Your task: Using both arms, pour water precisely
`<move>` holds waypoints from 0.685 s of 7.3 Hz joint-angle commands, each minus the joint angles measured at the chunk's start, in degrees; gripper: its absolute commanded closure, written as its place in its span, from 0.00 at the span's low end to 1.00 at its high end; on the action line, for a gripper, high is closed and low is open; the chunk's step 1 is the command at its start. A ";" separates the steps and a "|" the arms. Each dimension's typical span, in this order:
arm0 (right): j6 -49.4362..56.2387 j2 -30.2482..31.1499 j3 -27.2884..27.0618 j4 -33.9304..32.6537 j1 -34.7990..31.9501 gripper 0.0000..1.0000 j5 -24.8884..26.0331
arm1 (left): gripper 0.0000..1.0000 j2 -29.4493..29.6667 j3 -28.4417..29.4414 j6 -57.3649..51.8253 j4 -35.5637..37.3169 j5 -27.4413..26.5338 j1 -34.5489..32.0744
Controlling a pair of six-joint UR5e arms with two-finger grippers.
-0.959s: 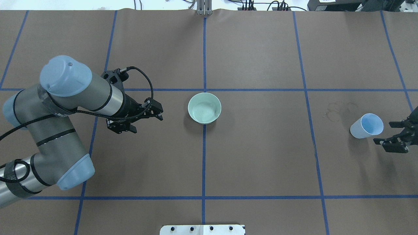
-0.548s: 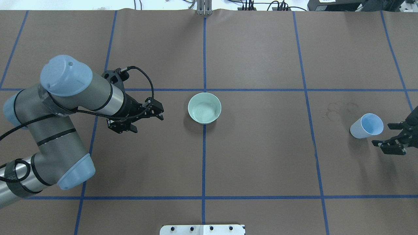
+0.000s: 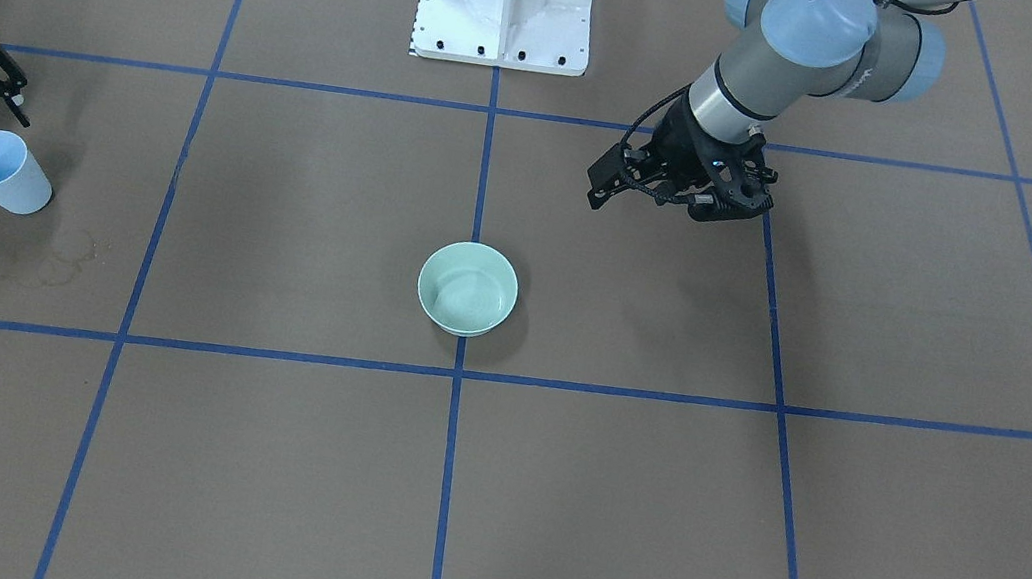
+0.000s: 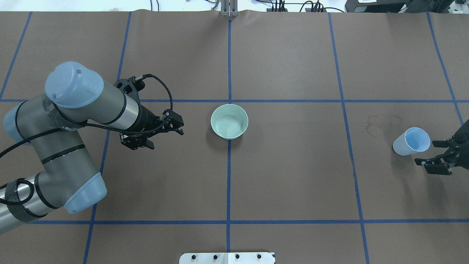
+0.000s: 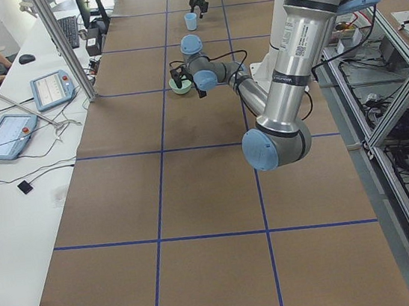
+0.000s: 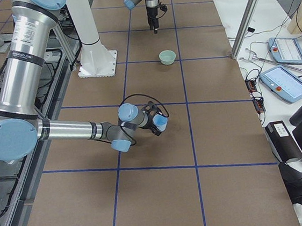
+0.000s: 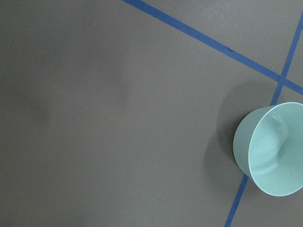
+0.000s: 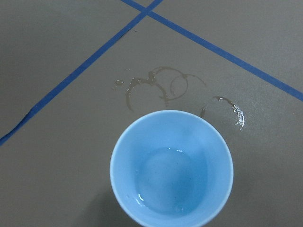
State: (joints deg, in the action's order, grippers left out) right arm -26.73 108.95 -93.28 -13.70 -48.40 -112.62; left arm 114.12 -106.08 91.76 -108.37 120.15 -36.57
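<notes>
Item 1. Left arm [image 4: 73,110]: silver-grey tubes, light blue joint caps, black braided cable; entered from the left edge of the overhead view. Left gripper [image 4: 166,140]: black, 2 fingers spread apart, holding nothing, above the worktop [image 4: 293,176] near the bowl's left side and clear of it.

Item 2. Bowl [image 4: 213,116]: pale green, upright, on the central blue tape line [image 4: 228,176] just below a crossing. Faint ripple rings showed on its floor, and a droplet on the inner wall in the left wrist view.

Item 3. Ring stains [image 4: 377,123]: several overlapping wet circles on the brown worktop, just beside the cup on its left.

Item 4. Cup [image 4: 400,147]: light blue, standing upright, well apart from the bowl, on the right of the worktop. Water [image 8: 173,182]: a shallow clear pool in the cup's bottom, marked by white glints at its edge.

Item 5. Right arm: mostly out of frame overhead. Right gripper [image 4: 425,151]: black, 2 fingers apart, empty, just beside the cup's right side; contact with the rim could not be judged.
</notes>
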 commanded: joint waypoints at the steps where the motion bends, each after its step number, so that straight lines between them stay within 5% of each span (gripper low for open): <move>1: -2.08 -0.41 0.29 0.25 0.14 0.03 0.73 | 0.00 0.05 -0.10 0.00 0.00 0.00 -0.08; 5: -3.68 -1.20 0.29 0.60 0.76 0.03 1.87 | 0.00 0.05 -0.36 0.09 0.00 0.00 -0.08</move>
State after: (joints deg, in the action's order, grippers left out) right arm -30.22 107.82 -92.99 -13.11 -47.87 -111.08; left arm 114.17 -106.44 91.83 -108.37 120.15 -36.65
